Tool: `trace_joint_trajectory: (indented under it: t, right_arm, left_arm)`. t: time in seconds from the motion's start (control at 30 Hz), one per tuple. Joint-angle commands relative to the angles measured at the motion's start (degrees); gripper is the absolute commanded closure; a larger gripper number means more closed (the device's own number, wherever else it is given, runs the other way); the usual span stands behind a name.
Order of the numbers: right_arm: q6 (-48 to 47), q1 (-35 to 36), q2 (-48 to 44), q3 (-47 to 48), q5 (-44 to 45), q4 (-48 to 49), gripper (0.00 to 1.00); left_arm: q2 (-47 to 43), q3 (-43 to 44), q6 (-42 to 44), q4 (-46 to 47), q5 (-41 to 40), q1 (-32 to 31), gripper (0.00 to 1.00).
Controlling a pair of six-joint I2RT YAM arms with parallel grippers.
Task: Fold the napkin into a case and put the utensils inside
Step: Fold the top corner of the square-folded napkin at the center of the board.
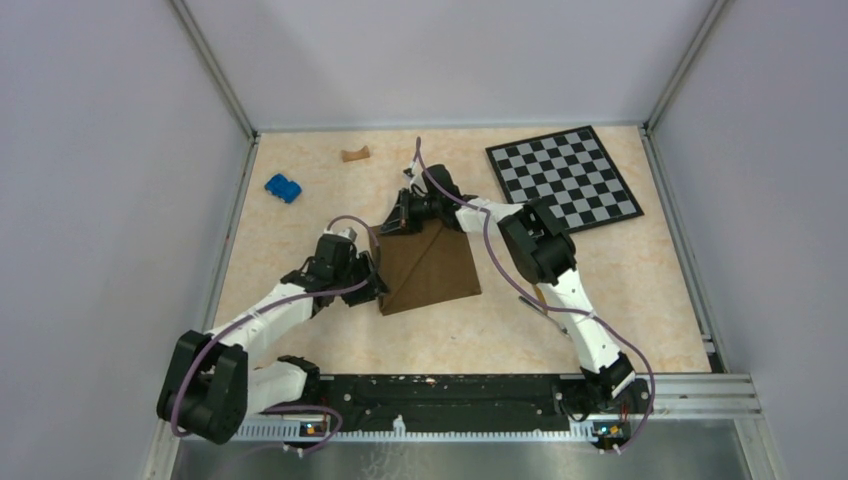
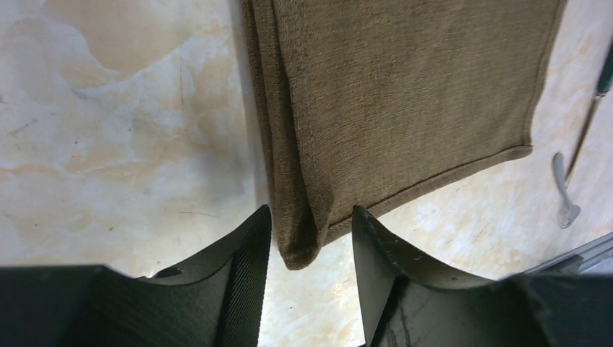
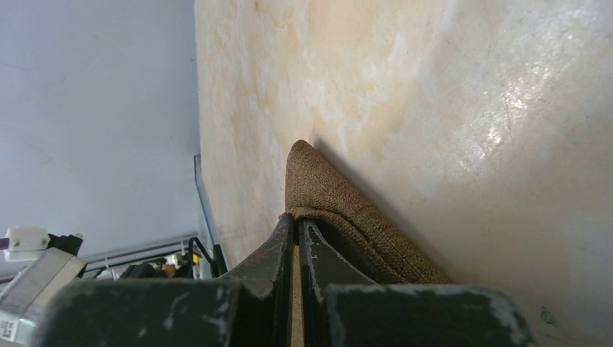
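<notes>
The dark-brown napkin [image 1: 435, 265] lies in the middle of the table, with a diagonal fold line across it. My left gripper [image 1: 378, 283] is at its near-left corner. In the left wrist view the gripper [image 2: 311, 213] is open, and the doubled cloth corner [image 2: 300, 238] hangs between the fingers, unpinched. My right gripper [image 1: 398, 218] is at the far-left corner; its fingers [image 3: 298, 220] are shut on a cloth edge [image 3: 340, 210]. The silver fork [image 2: 562, 189] and a slim dark knife [image 2: 604, 72] lie right of the napkin, mostly hidden under my right arm in the top view [image 1: 537, 298].
A checkerboard [image 1: 565, 178] lies at the far right. A blue block [image 1: 283, 187] and a small tan piece [image 1: 354, 154] sit at the far left. Grey walls enclose the table, and a metal rail [image 1: 690, 390] runs along the near edge.
</notes>
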Motion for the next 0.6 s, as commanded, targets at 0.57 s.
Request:
trace_joint_trajectory:
  t: [0.57]
  right_arm:
    - [-11.9, 0.3, -7.6, 9.6, 2.7, -13.3, 0.62]
  left_arm:
    - [2.5, -1.3, 1.9, 2.8, -1.4, -0.2, 0.67]
